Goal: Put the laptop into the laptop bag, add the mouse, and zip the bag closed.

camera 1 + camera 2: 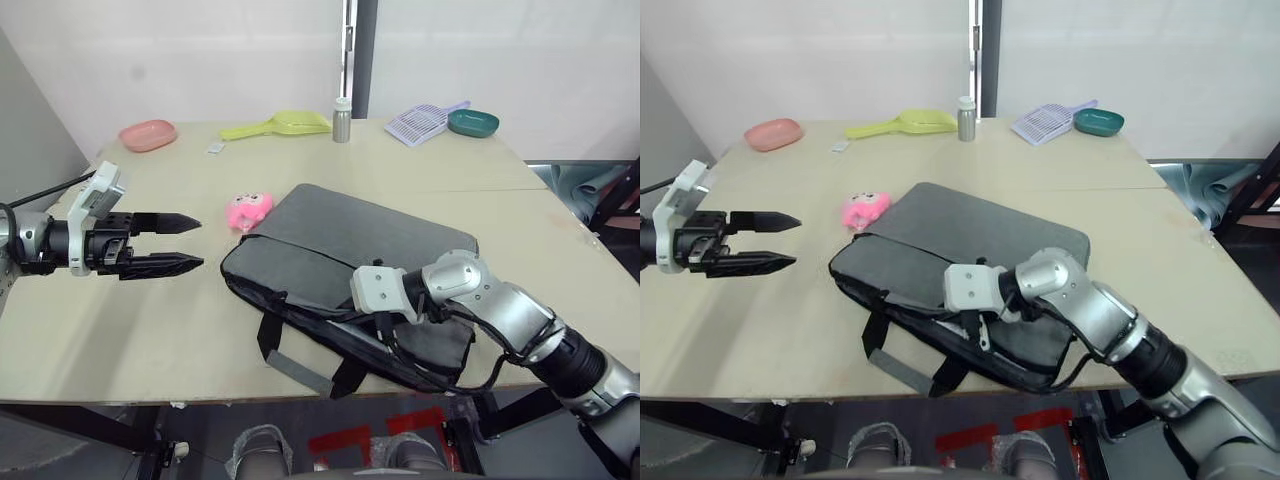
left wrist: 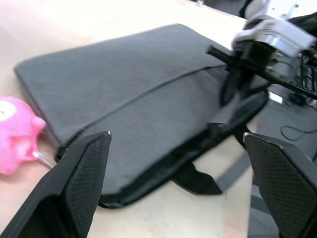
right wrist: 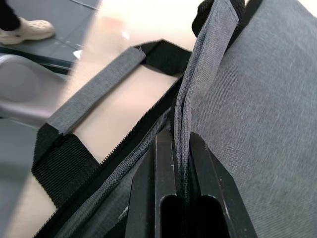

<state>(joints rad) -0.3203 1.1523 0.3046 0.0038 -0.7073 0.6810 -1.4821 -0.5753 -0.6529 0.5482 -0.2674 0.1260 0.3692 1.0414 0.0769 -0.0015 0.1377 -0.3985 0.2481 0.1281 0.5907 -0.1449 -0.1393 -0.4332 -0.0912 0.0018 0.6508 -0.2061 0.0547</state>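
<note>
Wide pale surface (image 1: 150, 330) across most of the frame, with small clutter along its far edge at the top. At centre, the laptop bag (image 1: 370, 240), grey and lying flat, handles (image 1: 300, 355) trailing off toward the lower middle near the surface's front edge. No laptop or mouse to be seen outside it; possibly inside already, impossible to confirm. Right gripper (image 3: 176, 148) at the bag's front edge, lower centre, fingers (image 3: 208, 193) pressed together on a grey fabric strip beside the black zip (image 3: 133, 144); whether on the pull tab itself, cannot tell. Left gripper (image 1: 165, 243) at the left of the frame, well apart from the bag, fingers (image 1: 170, 221) spread and empty. Pink plush toy (image 1: 247, 209) just beside the bag's upper-left corner.

Likely hazards: bag sliding or lifting under the right arm's pull with nothing bracing it; pinch slipping off fabric; zip teeth catching the loose flap.
</note>
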